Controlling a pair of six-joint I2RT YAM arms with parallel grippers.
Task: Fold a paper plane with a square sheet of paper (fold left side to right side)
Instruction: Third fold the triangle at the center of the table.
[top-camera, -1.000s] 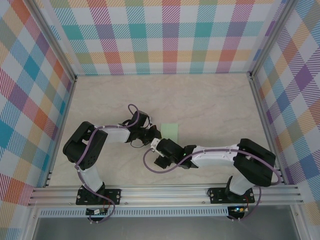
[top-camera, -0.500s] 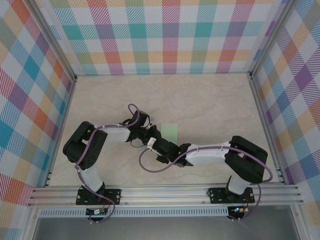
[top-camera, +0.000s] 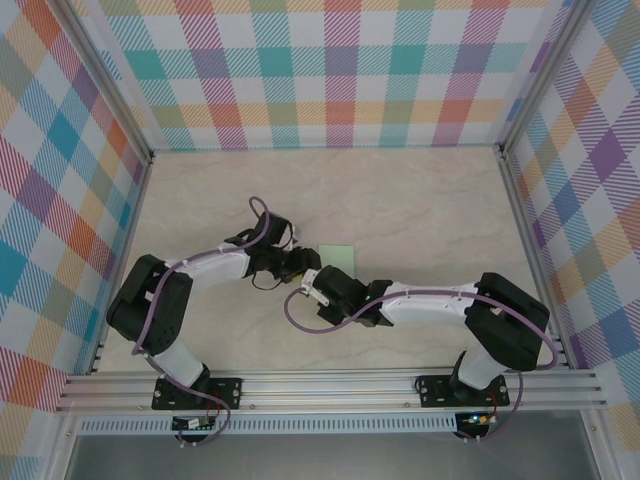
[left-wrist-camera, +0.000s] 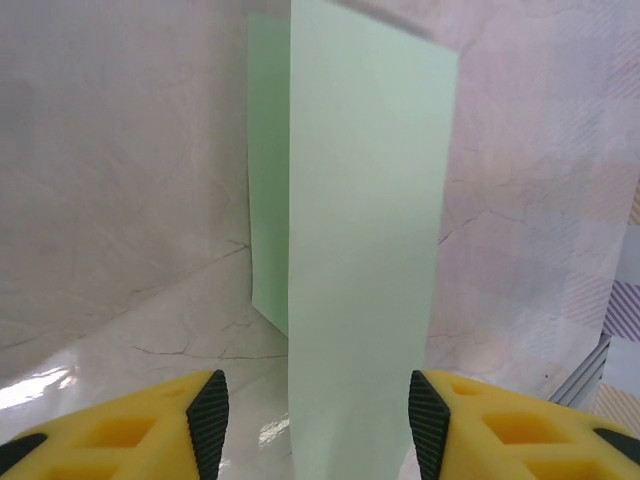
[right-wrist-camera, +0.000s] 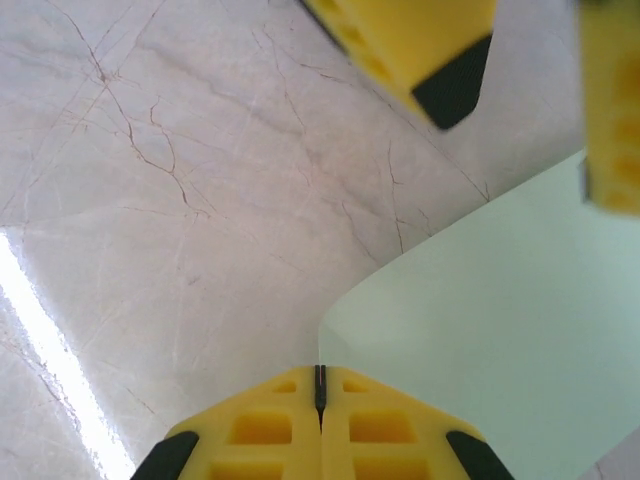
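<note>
The square sheet of paper (top-camera: 340, 257) is pale mint green and lies at the table's middle. In the left wrist view one part of the paper (left-wrist-camera: 365, 250) stands up as a tall flap, with a lower layer behind it on the left. My left gripper (left-wrist-camera: 315, 425) is open, and its black pads (left-wrist-camera: 208, 420) stand on either side of the flap without touching it. My right gripper (right-wrist-camera: 320, 372) is shut, and the sheet's curled edge (right-wrist-camera: 480, 330) runs into the seam between its fingers. From above, the left gripper (top-camera: 303, 265) and the right gripper (top-camera: 320, 285) meet at the sheet's near left corner.
The pale marble tabletop (top-camera: 420, 210) is fenced by plaid walls (top-camera: 340, 70) at the back and both sides. An aluminium rail (top-camera: 330, 385) carrying both arm bases runs along the near edge. The left gripper's yellow fingers (right-wrist-camera: 410, 40) hang at the top of the right wrist view.
My right gripper has moved up to the sheet and shut on its edge. My left gripper has opened and let go of the paper, and the left arm has drawn back slightly.
</note>
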